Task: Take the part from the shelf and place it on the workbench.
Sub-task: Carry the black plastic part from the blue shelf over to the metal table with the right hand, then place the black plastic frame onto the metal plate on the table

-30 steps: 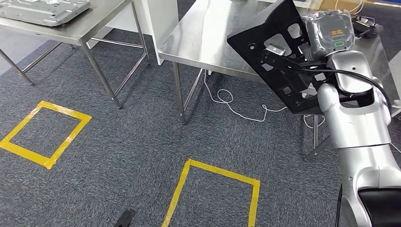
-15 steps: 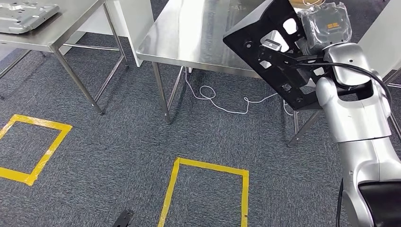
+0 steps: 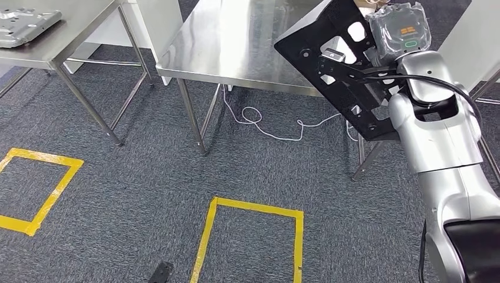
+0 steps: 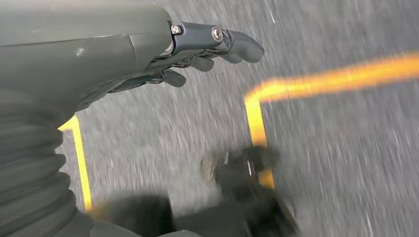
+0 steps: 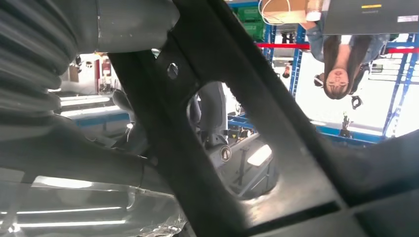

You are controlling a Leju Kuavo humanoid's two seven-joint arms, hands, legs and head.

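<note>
Head view: my right hand (image 3: 377, 62) grips the part (image 3: 330, 65) above the table (image 3: 236, 41); placing remains. Left hand (image 4: 197, 54) holds nothing, fingers loosely extended.

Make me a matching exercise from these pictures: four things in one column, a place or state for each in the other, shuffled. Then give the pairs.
Things:
1. black part
2. grey plate
3. white cable
4. left robot hand

Places or states:
A. lying on the carpet under the steel table
B. hanging over the carpet, holding nothing
C. held up by the right robot hand
D. lying on the far left table

Pairs: 1-C, 2-D, 3-A, 4-B
</note>
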